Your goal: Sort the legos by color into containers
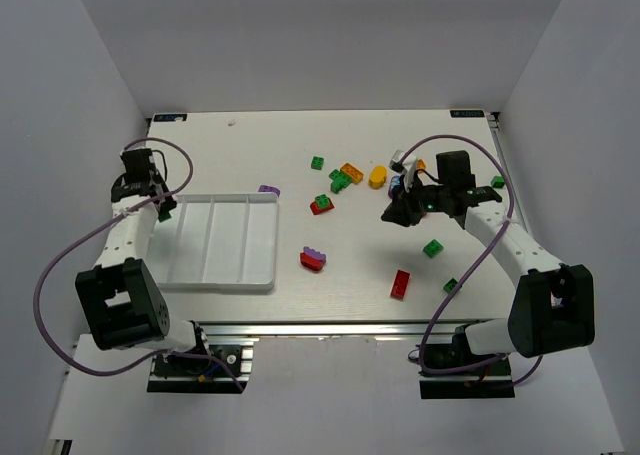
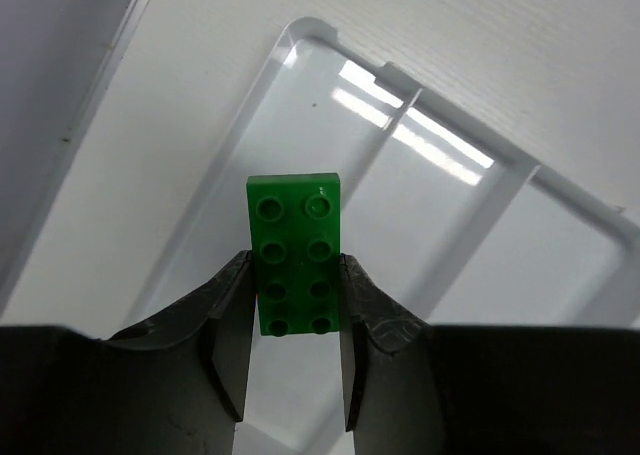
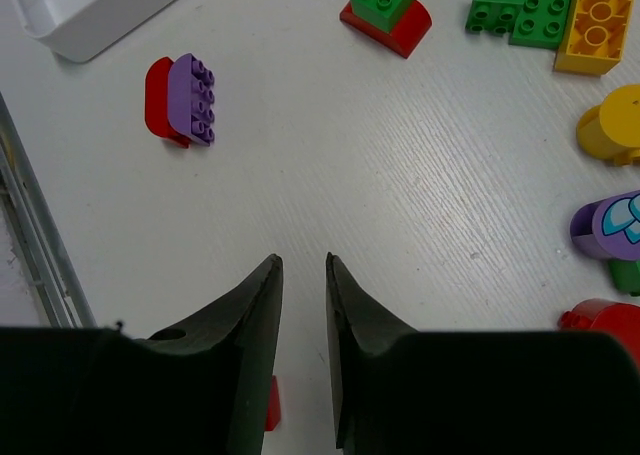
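Lengthwise in left end effector [image 2: 293,275]: green lego [image 2: 294,225], studs up

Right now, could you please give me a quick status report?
Left claw shut on green brick, over tray. Right claw slightly open, empty. Nothing blocking the tray.

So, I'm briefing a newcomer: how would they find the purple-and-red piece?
Find the white tray on the left. Just off its near right corner lies the purple-and-red piece, purple brick atop red. The red piece farther back carries green instead.
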`<action>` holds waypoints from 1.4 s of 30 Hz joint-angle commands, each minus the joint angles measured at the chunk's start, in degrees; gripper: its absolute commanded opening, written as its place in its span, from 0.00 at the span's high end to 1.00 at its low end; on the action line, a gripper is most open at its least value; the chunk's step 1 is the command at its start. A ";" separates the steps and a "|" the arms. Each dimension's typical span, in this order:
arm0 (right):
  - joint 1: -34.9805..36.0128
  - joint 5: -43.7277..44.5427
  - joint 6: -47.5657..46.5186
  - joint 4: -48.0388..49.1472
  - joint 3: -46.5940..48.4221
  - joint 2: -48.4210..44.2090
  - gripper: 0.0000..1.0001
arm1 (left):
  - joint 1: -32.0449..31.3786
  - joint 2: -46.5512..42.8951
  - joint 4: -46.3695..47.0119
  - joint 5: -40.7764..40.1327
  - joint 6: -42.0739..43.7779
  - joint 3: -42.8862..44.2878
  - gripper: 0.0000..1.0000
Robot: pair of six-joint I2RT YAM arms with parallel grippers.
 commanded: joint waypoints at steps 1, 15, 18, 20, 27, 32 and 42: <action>-0.29 -2.05 -0.21 0.87 1.16 -0.94 0.70 | 0.72 2.76 0.89 -0.69 9.93 0.66 1.00; -0.38 -0.91 -1.53 -0.45 1.61 -0.59 0.63 | 1.51 17.35 3.71 0.63 16.26 7.96 0.84; -0.38 -0.47 -1.53 -0.54 1.60 -0.41 0.57 | 1.60 19.02 2.65 1.24 16.18 8.84 0.70; -0.29 -0.21 -1.44 -0.54 1.69 -0.24 0.54 | 1.51 19.29 2.48 1.07 15.65 9.10 0.57; -0.29 0.06 -1.71 -1.24 2.57 -0.06 0.40 | 1.60 17.80 1.42 1.68 12.07 10.77 0.37; -0.38 -0.47 -2.15 -1.51 2.83 -0.32 0.37 | 1.60 14.02 0.81 1.86 9.51 11.91 0.19; -0.38 -2.67 -6.01 -2.21 2.57 -3.83 0.46 | 2.12 -3.63 14.14 13.29 -12.60 -1.16 0.02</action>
